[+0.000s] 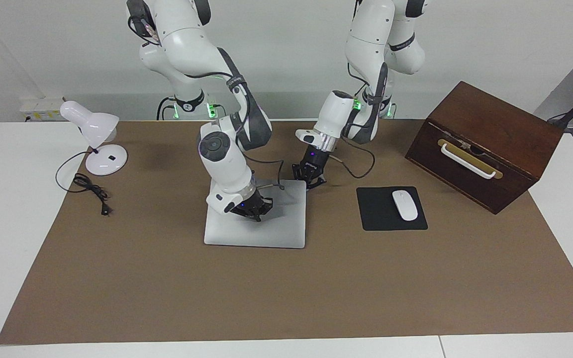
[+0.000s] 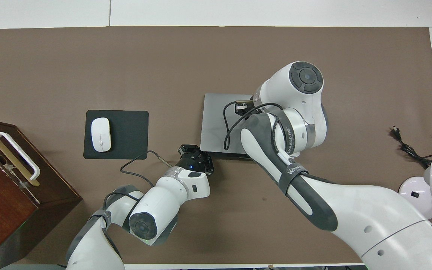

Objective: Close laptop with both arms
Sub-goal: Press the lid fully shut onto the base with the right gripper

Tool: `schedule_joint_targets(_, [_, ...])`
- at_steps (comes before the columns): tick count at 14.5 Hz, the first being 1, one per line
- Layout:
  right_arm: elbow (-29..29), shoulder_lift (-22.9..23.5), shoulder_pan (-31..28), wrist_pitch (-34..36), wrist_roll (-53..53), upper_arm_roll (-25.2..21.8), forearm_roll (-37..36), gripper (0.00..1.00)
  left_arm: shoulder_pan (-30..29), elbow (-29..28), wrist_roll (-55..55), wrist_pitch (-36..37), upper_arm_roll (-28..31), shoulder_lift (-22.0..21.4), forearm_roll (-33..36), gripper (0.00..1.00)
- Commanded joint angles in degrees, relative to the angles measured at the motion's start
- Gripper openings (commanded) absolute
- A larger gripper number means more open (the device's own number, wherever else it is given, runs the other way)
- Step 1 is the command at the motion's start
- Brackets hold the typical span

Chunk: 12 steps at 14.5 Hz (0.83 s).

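The silver-grey laptop lies flat on the brown mat with its lid down on its base; it also shows in the overhead view. My right gripper is low over the lid, at or just above its surface, near its middle. In the overhead view the right wrist covers it. My left gripper is down at the laptop's corner nearest the robots, on the left arm's side, and shows in the overhead view just off that corner.
A black mouse pad with a white mouse lies beside the laptop toward the left arm's end. A brown wooden box with a white handle stands past it. A white desk lamp with its black cord stands toward the right arm's end.
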<state>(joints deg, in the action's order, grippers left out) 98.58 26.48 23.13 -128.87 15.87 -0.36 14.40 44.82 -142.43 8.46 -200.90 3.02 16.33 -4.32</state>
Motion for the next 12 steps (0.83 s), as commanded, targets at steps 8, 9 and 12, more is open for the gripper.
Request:
schedule_joint_targets(8, [0.12, -0.99, -0.45, 1.68, 1.18, 0.18, 1.24, 0.00, 0.35, 0.31, 2.44, 0.24, 1.29, 5.91, -0.43, 0.00])
schedule_joint_targets(9, [-0.05, -1.78, -0.54, 2.74, 1.18, 0.10, 0.98, 0.00, 0.35, 0.31, 2.44, 0.24, 1.29, 5.91, -0.43, 0.00])
schedule_joint_targets(12, [0.12, -4.33, -0.89, 3.80, 1.27, -0.69, 0.02, 0.00, 0.27, 0.39, 2.44, 0.24, 1.38, 5.91, -0.43, 0.00])
